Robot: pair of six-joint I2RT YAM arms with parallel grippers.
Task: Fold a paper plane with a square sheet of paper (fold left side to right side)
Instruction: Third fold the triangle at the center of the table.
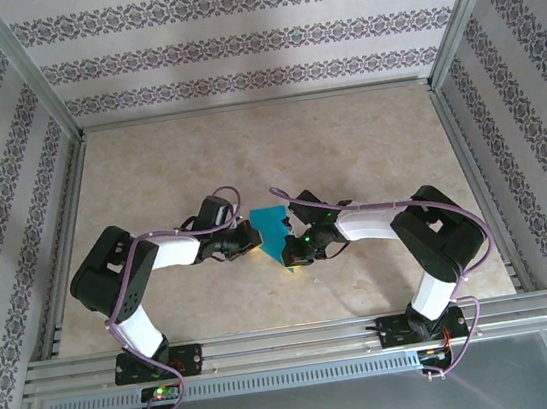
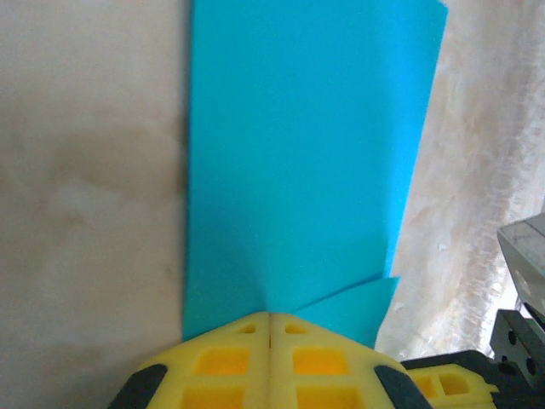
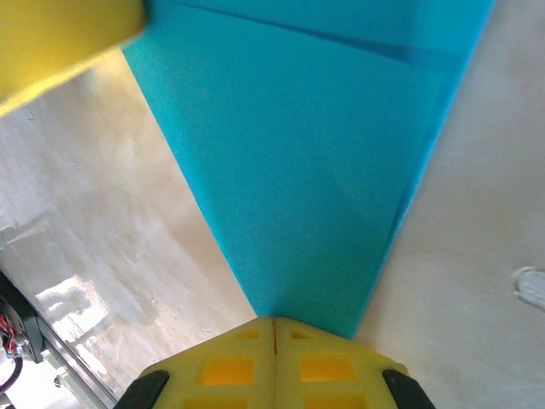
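The teal-blue sheet of paper (image 1: pixel 269 227) lies flat in the middle of the table, folded into a narrow shape that tapers to a point at its near end. My left gripper (image 1: pixel 253 235) is shut, and its yellow fingertips pinch the paper's left edge. In the left wrist view the paper (image 2: pixel 298 170) stretches away from the closed tips (image 2: pixel 270 317), with a folded flap showing at the lower right. My right gripper (image 1: pixel 294 259) is shut too, its tips (image 3: pixel 274 322) on the paper's pointed end (image 3: pixel 306 170). Paper is pinched between each pair of jaws.
The beige marbled tabletop (image 1: pixel 367 152) is boxed in by aluminium rails and patterned walls. The front rail (image 1: pixel 292 341) carries both arm bases. A yellow finger of the left gripper (image 3: pixel 60 43) shows at the top left of the right wrist view.
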